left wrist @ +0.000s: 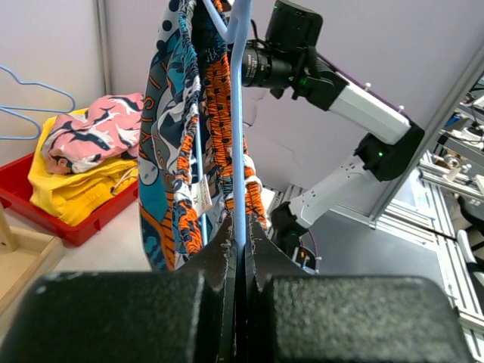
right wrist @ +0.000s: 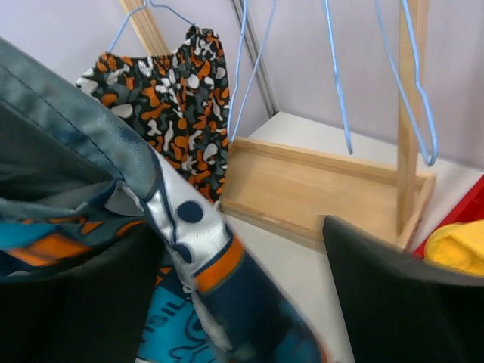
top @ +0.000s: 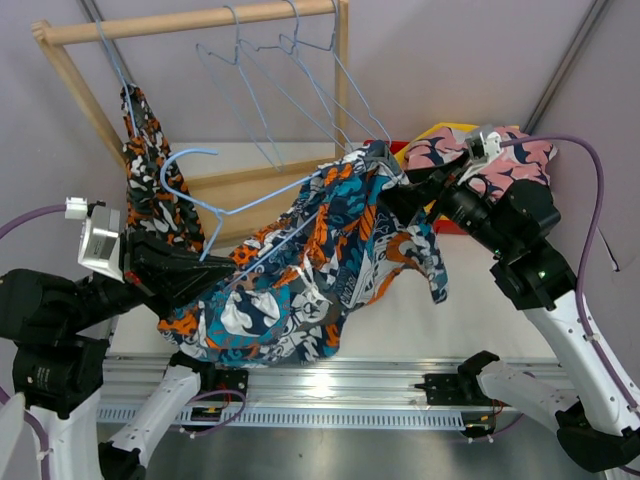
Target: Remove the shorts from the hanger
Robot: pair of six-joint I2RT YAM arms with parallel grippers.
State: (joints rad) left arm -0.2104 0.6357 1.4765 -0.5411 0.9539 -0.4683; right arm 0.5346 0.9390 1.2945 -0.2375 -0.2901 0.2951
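Note:
The teal-orange print shorts (top: 340, 240) hang stretched on a light blue wire hanger (top: 262, 197) held above the table. My left gripper (top: 222, 272) is shut on the hanger wire (left wrist: 239, 113), with the shorts (left wrist: 170, 151) draped on it just beyond the fingertips. My right gripper (top: 397, 193) is at the shorts' upper right edge. In its wrist view the jaws (right wrist: 234, 234) stand wide open with the cloth (right wrist: 189, 219) lying between them, against the left finger. Orange-black-white shorts (top: 150, 170) hang on the rack. Pink (top: 500, 155) and yellow shorts (top: 440, 130) lie in the red bin. The light blue shorts are out of view.
The wooden rack (top: 190, 20) stands at the back with several empty blue hangers (top: 250, 90) on its bar; its base (right wrist: 318, 189) lies on the table, well below and beyond the right gripper. The red bin (left wrist: 45, 219) sits at the back right.

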